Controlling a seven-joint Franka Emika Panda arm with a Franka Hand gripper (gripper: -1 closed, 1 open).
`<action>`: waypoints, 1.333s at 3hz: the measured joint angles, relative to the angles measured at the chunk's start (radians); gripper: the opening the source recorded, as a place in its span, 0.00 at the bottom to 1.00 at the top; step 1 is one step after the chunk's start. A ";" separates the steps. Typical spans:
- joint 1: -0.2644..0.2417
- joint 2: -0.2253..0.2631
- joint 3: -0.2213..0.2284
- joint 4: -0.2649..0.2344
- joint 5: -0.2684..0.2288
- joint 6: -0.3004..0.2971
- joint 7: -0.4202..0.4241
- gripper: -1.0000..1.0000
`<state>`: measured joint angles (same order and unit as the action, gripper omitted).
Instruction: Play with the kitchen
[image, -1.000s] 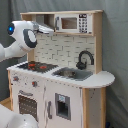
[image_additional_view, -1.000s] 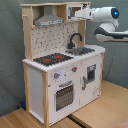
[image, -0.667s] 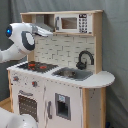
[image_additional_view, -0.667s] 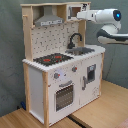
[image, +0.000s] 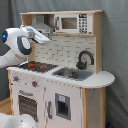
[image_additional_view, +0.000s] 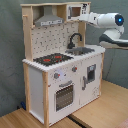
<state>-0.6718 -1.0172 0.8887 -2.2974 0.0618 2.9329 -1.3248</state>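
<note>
We see our gripper (image: 46, 37) raised at the upper shelf of the kitchen (image_additional_view: 60, 75), just beside the grey hood (image: 44, 22) and near the microwave (image_additional_view: 75, 12); the hob (image: 36, 65) and sink (image: 71, 73) lie well below it, and we cannot tell whether its fingers are spread

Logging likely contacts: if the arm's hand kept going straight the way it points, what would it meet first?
Probably the tiled backsplash below the pale wooden toy kitchen's top shelf; the hand points at it, though depth is unclear.
</note>
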 joint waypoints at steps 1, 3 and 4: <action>-0.005 -0.054 0.014 -0.020 0.000 -0.036 0.104 1.00; -0.032 -0.145 0.064 -0.016 0.000 -0.140 0.323 1.00; -0.050 -0.175 0.097 -0.002 0.000 -0.192 0.430 1.00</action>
<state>-0.7219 -1.1920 0.9853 -2.2993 0.0614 2.7410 -0.8945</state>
